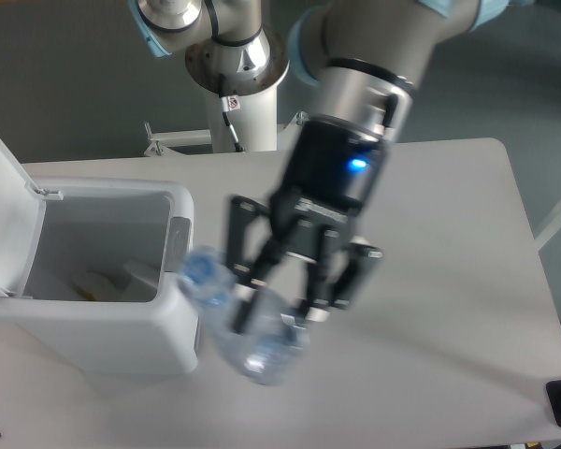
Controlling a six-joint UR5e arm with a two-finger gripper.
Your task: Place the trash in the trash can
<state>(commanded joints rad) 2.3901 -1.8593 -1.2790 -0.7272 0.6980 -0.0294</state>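
step in hand: carrying bottle (236,318) toward trash can (103,341). gripper (279,301) pinching clear plastic bottle across its body, holding it in air above table (449,281), just beside bin's right wall, blue cap (202,268) end nearest opening. picture blurring there, exact finger contact hard to tell. lid (0,201) standing open at left. pale crumpled piece (107,281) lying inside bin. next move, my judgement: needing more travel left over opening before letting go. bin smooth white, rounded corners, grey tab (178,245).

A clear bottle (243,327) with blue cap is gripped by a black gripper (279,311); white trash can (103,281), grey tab.
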